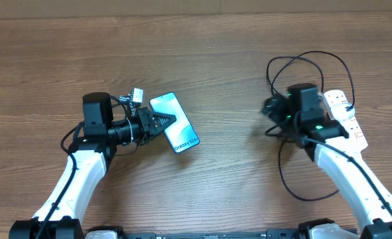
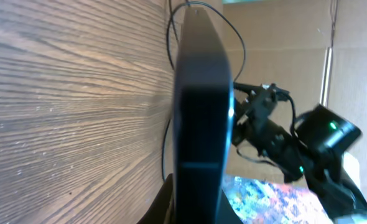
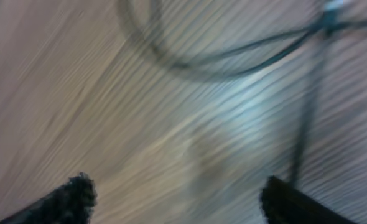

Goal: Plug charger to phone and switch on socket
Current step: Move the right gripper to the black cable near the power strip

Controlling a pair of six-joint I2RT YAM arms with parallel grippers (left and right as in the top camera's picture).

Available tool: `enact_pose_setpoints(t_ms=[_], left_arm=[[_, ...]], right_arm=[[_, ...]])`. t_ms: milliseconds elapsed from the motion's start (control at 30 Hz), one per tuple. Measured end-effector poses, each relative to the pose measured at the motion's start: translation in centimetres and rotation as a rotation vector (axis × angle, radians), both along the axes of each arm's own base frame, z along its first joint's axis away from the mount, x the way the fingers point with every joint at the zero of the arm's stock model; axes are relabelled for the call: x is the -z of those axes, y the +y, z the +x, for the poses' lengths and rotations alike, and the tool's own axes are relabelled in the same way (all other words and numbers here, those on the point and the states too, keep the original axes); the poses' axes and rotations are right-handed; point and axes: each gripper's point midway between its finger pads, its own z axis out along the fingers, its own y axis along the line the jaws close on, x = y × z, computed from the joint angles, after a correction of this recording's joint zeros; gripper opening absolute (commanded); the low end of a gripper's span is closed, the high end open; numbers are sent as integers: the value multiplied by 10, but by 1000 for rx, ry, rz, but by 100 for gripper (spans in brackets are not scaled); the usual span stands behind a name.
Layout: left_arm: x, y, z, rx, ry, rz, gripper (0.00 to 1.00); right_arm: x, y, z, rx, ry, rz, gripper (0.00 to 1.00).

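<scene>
My left gripper [image 1: 161, 123] is clamped tight on one long side of the phone [image 1: 179, 129], left of the table's [image 1: 222, 192] centre. My right gripper [image 3: 177, 186] stands wide open and empty above the charger [image 3: 202, 70] cable, with the socket [image 1: 345, 106] just beside it.

Overhead: straight down, far, covers whole worktop [image 1: 202, 192]. Left wrist: hard up against phone [image 2: 199, 112] edge, facing across toward right arm [image 2: 283, 146]. Right wrist: close above worktop, blurred, sees charger [image 3: 233, 71] loops that overhead also covers.

1 phone [image 1: 175, 123], 1 charger [image 3: 196, 67], 1 socket [image 1: 345, 109] and 2 grippers [image 1: 166, 121] [image 1: 270, 109].
</scene>
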Motion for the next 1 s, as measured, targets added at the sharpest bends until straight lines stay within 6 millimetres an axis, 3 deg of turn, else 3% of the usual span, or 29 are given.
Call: enact_pose_setpoints(t_ms=[100,233,433,633,833,1000], left_arm=[[-1,-1,0,9,-13,-3,4],[-2,-1,-1,14,-14,-7,4],[-3,-2,-2,19,-15,-13,4],[-3,-2,-2,21,-16,-14,4],[-4,-2,-2,22,-15,-15,4],[-3,-2,-3,23,-9,-16,4]], right_arm=[[13,-25,2,68,34,-63,76],[41,-39,-1,103,119,-131,75],[69,-61,-7,152,201,-257,62],[82,-63,-10,150,240,-277,43],[99,-58,-15,137,288,-250,31],[100,-53,-10,124,291,-229,4]])
